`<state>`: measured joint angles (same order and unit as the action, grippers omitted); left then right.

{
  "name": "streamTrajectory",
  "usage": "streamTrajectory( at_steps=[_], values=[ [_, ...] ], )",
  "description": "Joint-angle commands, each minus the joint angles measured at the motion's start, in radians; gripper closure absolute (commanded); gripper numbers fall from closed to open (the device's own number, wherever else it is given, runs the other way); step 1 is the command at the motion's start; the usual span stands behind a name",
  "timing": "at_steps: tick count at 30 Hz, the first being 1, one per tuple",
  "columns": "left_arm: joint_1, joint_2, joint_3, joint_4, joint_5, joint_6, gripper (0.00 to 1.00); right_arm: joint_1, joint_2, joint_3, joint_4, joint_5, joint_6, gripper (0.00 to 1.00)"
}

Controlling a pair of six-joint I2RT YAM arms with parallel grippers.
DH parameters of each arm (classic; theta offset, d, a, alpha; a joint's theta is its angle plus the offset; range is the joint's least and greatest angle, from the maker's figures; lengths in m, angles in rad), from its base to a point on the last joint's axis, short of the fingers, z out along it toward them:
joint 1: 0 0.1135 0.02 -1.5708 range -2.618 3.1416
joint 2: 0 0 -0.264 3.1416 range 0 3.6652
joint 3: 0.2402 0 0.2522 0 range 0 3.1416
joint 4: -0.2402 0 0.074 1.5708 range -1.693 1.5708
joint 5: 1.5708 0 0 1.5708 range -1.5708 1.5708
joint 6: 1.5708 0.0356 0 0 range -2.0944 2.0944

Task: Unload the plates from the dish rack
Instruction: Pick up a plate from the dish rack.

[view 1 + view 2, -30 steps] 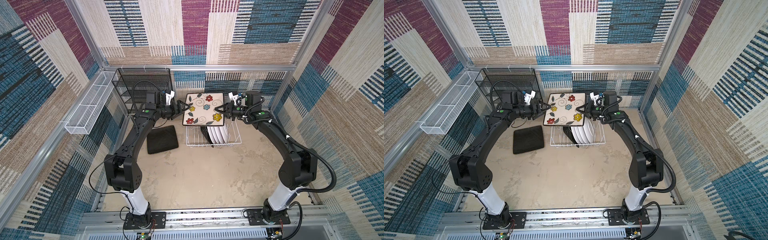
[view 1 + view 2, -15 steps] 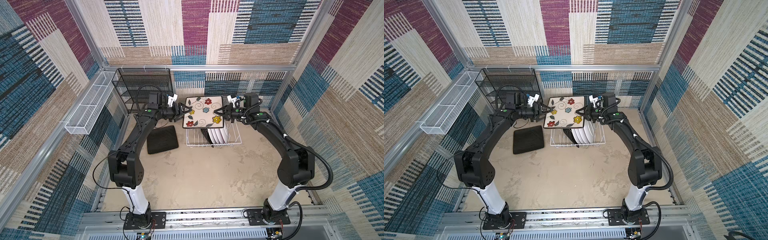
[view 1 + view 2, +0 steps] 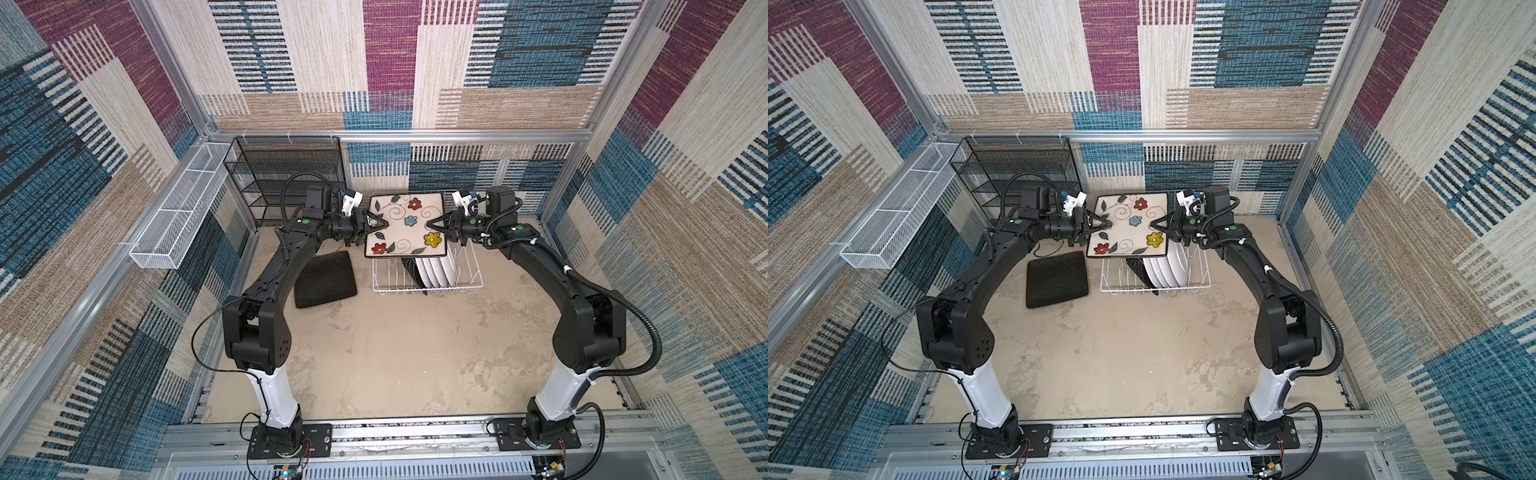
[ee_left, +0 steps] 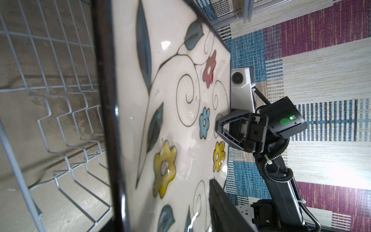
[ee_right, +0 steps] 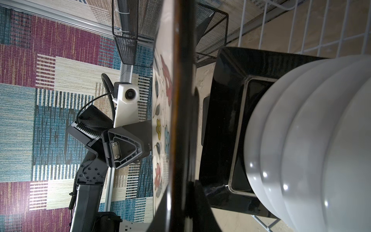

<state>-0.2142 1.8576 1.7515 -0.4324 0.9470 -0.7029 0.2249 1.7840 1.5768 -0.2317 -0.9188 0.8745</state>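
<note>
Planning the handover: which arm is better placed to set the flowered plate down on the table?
Probably the left arm: its fingers straddle the flowered plate's edge, and the black square lies on its side of the rack.

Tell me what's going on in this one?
Both arms are on one flowered square plate, held up above the white wire dish rack. The right gripper is shut on one edge. The left gripper has its jaws straddling the opposite edge, but I cannot tell whether they have clamped. A black-backed square plate and a row of round white plates stand in the rack, not yet unloaded.
</note>
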Motion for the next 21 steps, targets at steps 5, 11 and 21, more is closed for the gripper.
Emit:
streamTrajectory(
  at_steps=[5, 11, 21],
  values=[
    [-0.012, -0.001, -0.008, 0.041, 0.050, -0.020, 0.52, 0.003, 0.005, 0.019, 0.170, -0.101, 0.027, 1.00],
    [-0.016, -0.006, -0.021, 0.050, 0.057, -0.023, 0.63, 0.011, 0.018, 0.019, 0.160, -0.104, 0.024, 1.00],
    [-0.016, -0.024, -0.048, 0.084, 0.074, -0.038, 0.90, 0.017, 0.021, 0.018, 0.164, -0.106, 0.022, 0.99]
  ],
)
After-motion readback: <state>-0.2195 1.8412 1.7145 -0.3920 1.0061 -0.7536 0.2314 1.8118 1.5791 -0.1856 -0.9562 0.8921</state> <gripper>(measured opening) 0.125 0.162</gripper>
